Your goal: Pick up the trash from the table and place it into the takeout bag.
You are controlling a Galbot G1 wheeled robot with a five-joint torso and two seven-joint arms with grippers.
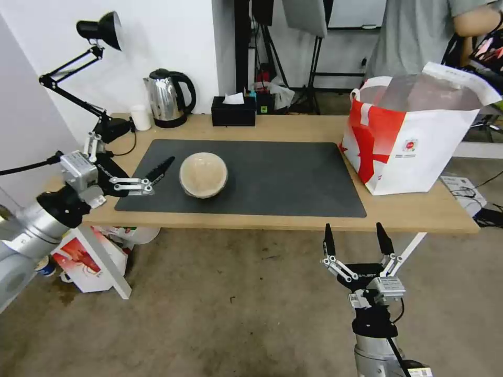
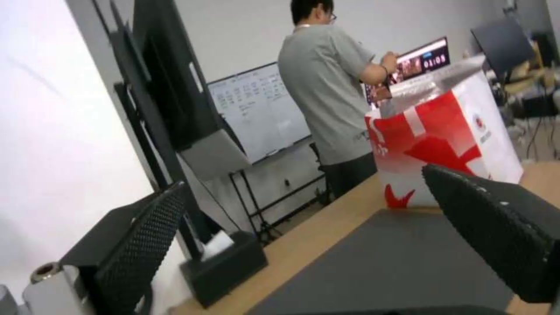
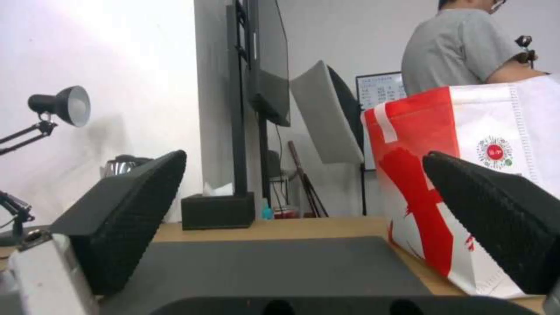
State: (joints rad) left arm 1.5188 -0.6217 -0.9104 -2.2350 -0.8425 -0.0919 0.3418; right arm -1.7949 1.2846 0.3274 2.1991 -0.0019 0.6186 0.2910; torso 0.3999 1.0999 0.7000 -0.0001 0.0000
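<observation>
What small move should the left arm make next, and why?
Probably ease the left gripper sideways toward the beige lidded bowl. Its fingers are open and hang well above and to the left of the bowl over the dark mat, not yet around it. The right gripper waits open in front of the table edge.

light-wood table (image 1: 293, 217), grey mat (image 1: 272, 183), takeout bag (image 1: 414, 141)

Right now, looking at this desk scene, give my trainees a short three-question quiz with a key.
1. True or false: the beige bowl lies on the dark mat.
2. Which gripper is nearer the bowl? A) left gripper B) right gripper
3. Fill in: the takeout bag stands at the table's ____ end, by the robot's sides.

Key: 1 true; 2 A; 3 right.
</observation>
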